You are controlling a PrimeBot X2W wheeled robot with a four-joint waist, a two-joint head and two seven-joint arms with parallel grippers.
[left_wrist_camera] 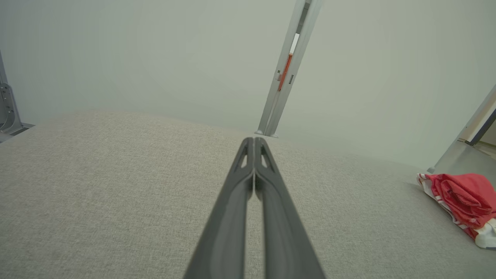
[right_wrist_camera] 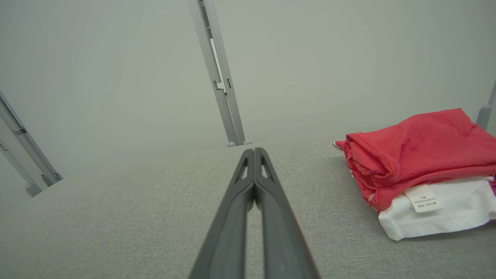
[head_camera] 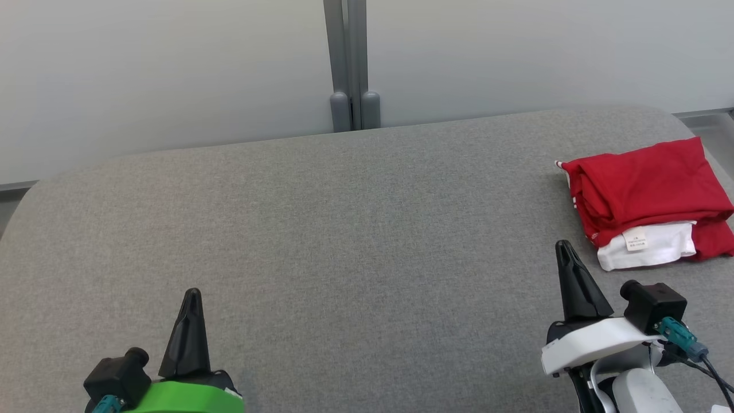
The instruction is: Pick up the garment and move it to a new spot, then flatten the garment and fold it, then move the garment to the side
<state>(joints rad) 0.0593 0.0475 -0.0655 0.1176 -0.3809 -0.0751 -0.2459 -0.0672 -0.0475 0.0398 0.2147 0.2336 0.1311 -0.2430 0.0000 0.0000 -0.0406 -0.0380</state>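
My left gripper (head_camera: 192, 295) and right gripper (head_camera: 565, 246) sit low over the grey surface (head_camera: 367, 229), well apart, fingers pointing forward, both pinched closed, empty. The garment (head_camera: 642, 189) lies folded at far right, near my right fingertips, not touching.

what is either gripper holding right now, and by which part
Nothing is held. The left gripper and the right gripper are both shut with nothing between their fingers. The folded garment lies apart, on the right.
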